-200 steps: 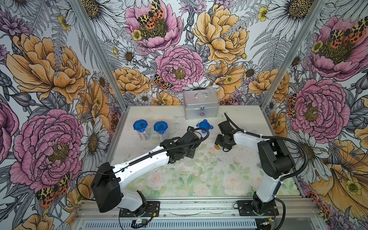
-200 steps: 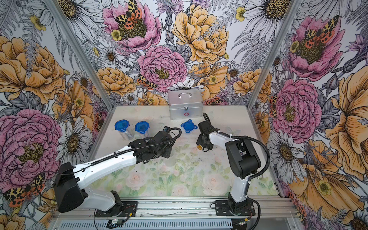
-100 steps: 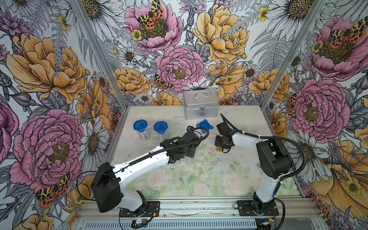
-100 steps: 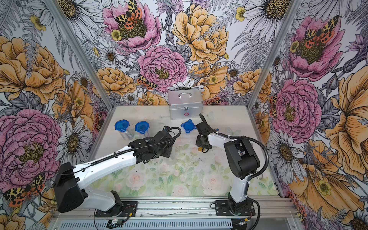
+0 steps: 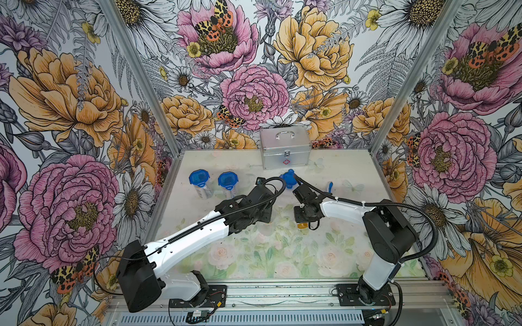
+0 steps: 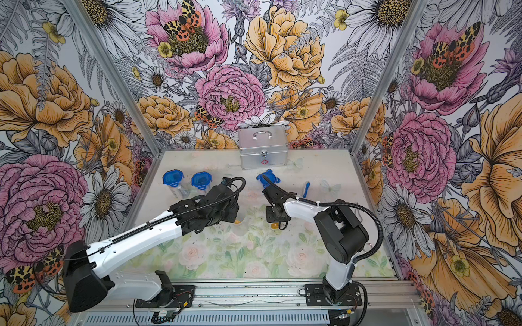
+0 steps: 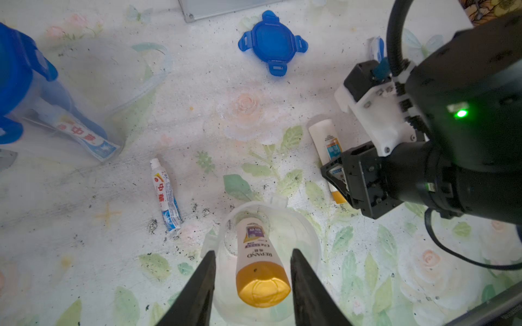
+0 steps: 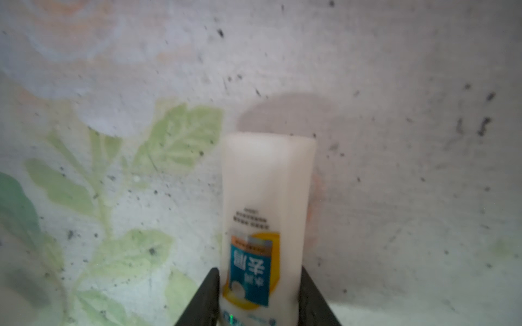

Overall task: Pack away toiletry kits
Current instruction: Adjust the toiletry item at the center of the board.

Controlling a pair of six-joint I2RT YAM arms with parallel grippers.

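A clear cup [image 7: 310, 240] stands on the mat with a white bottle with a yellow cap [image 7: 261, 268] leaning inside it. My left gripper [image 7: 252, 282] is open around that bottle, and a gap shows on both sides. A second white bottle with a blue label [image 8: 265, 197] lies flat on the mat. My right gripper [image 8: 258, 296] is shut on this bottle, its fingers against both sides. A white-blue tube [image 7: 165, 194] lies loose to the left of the cup. A loose blue lid [image 5: 288, 178] and a toothbrush [image 5: 330, 186] lie farther back.
Two closed cups with blue lids [image 5: 199, 177] [image 5: 227, 179] stand at the back left. The silver case [image 5: 285, 146] sits against the back wall. Both wrists are close together mid-table, the right arm [image 7: 423, 158] just beside the open cup.
My left gripper has opened and let go of the yellow-capped bottle, which now rests in the cup. My right gripper has closed on the lying bottle.
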